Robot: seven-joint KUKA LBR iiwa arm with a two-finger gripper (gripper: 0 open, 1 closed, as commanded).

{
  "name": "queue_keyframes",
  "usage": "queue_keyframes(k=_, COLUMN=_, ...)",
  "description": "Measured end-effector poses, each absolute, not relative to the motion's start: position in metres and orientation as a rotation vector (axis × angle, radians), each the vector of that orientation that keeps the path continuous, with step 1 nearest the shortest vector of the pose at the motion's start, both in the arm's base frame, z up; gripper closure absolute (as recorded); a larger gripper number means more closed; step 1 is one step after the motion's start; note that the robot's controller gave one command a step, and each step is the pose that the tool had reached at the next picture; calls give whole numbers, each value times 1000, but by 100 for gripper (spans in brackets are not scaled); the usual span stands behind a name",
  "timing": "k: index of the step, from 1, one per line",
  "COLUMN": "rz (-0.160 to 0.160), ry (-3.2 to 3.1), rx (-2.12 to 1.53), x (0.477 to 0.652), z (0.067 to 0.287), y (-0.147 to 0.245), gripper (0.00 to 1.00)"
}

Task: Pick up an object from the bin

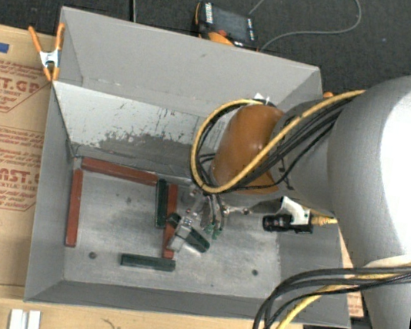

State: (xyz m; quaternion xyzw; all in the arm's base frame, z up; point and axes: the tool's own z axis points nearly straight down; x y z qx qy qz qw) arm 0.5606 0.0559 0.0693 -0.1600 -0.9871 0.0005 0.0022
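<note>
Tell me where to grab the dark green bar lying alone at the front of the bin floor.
Best bet: grip the dark green bar at its middle, across the narrow width, coming straight down from above. It lies flat, long axis running left-right in the view, with bare bin floor along both long sides, so the claw has room there.
</note>
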Motion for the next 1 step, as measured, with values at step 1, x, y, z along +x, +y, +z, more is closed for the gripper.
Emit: queue_keyframes(k=1, rz=-1, ry=-3039, rx=-800, x=551, z=100, y=53, gripper=0)
